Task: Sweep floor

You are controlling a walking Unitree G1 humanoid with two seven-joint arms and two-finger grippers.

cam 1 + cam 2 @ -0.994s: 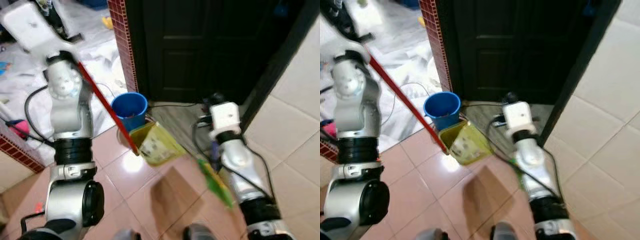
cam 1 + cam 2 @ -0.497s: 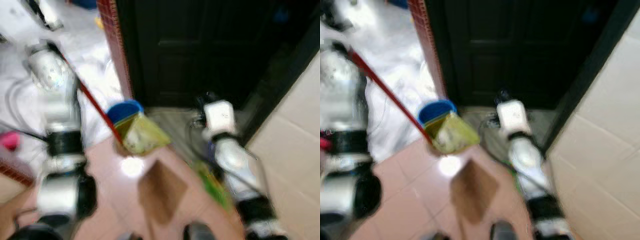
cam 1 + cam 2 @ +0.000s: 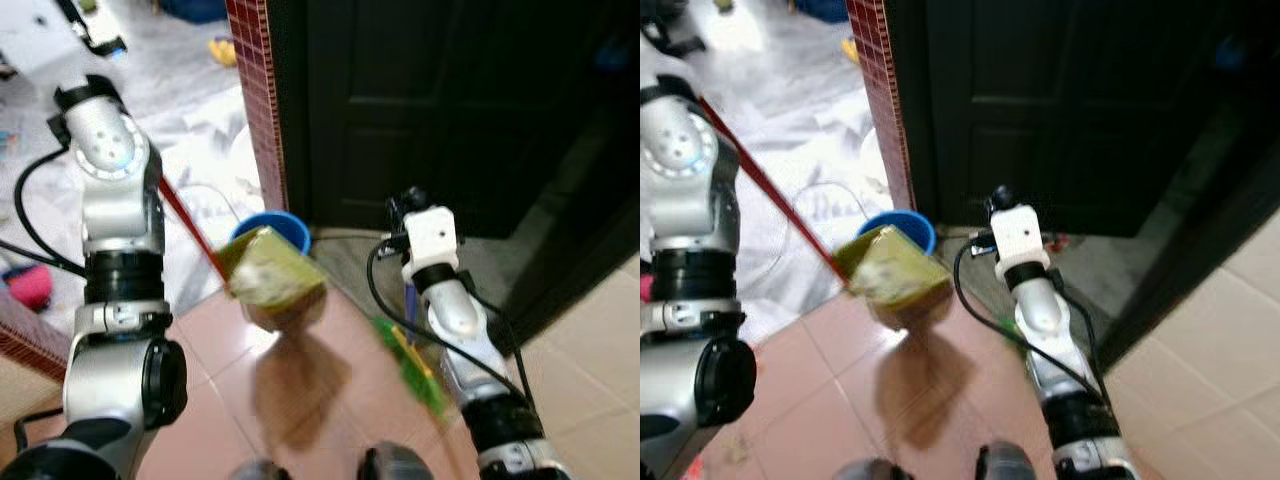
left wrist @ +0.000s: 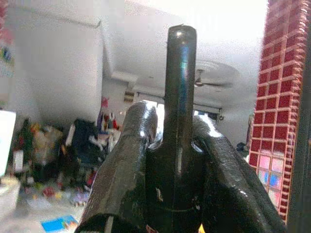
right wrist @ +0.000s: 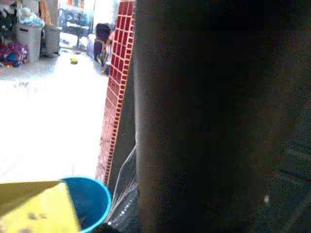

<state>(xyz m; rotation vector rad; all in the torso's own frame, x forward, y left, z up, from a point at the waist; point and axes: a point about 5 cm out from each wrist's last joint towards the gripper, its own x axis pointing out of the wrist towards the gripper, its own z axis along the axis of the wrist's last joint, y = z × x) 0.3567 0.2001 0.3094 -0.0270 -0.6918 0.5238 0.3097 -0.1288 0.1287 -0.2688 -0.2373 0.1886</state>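
Observation:
A yellow-green dustpan on a red handle hangs tilted just in front of a blue bucket, covering the bucket's near side. My left gripper is shut on the top of that handle, high at my left. A green broom head hangs beside my right forearm, above the pink floor tiles. My right gripper points toward the dark door, and the broom's dark handle runs straight through its wrist view. The bucket and a corner of the pan sit low in that view.
A dark door stands straight ahead, with a red tiled pillar on its left. White sheeting covers the floor beyond the pillar. Cables lie by the door threshold. A pink object lies at far left.
The camera has swung and steadied after a blur. The dustpan has shifted left relative to the bucket, from beside it to in front of it. The broom stays by my right arm.

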